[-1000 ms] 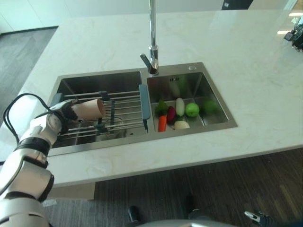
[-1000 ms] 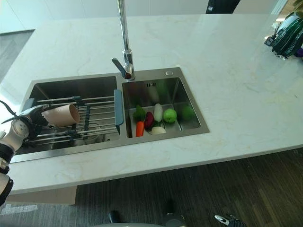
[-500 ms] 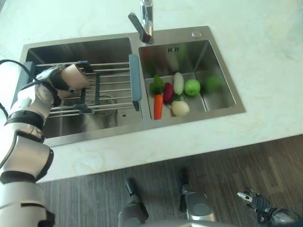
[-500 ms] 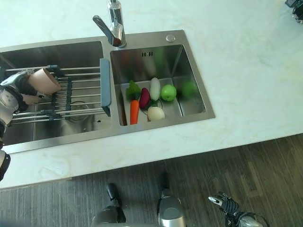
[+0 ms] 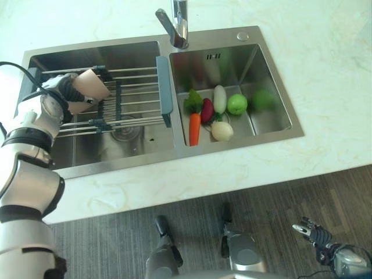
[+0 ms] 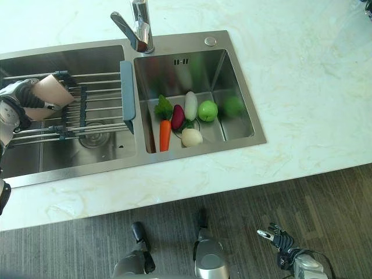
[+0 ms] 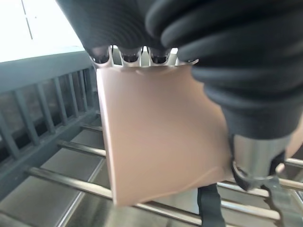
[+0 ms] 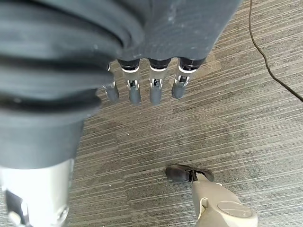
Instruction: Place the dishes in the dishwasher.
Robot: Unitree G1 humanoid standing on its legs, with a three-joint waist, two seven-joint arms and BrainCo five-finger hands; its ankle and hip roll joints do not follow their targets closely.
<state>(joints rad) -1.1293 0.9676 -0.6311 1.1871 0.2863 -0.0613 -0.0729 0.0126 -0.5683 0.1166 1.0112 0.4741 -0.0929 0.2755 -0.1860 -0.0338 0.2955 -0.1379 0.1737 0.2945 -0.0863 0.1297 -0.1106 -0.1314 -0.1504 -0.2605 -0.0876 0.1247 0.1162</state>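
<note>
- Left hand (image 5: pixel 65 93) has its fingers and thumb curled round the pinkish-beige cup (image 5: pixel 92 91); we see the cup lying on its side in that grip, just above the rods of the drying rack (image 5: pixel 133 102) that spans the left sink basin (image 5: pixel 139 148).
- From the left wrist view, the cup's smooth wall (image 7: pixel 156 137) fills the space under the fingers, with the thumb bearing on its far side, so the grip looks like a wrap round the body, not a pinch at the rim.
- Right hand (image 5: pixel 317 235) hangs low over the floor, well apart from the sink, its fingers relaxed and holding nothing.
- We judge the cup to be light and rigid; whether it is ceramic or plastic we cannot tell. If ceramic, it would chip against the steel rods or the basin wall.
- Its surface looks smooth, so it may slip if wet. Holding round the middle of the body, as now, seems the safest place; we see no handle.
- The right basin (image 5: pixel 273 122) holds a carrot (image 5: pixel 194 128), a green apple (image 5: pixel 236 104) and other vegetables, none of them dishes.
- No label or writing on the cup is visible to us. A small dark mark sits on the back wall of the right basin, too small to read.
</note>
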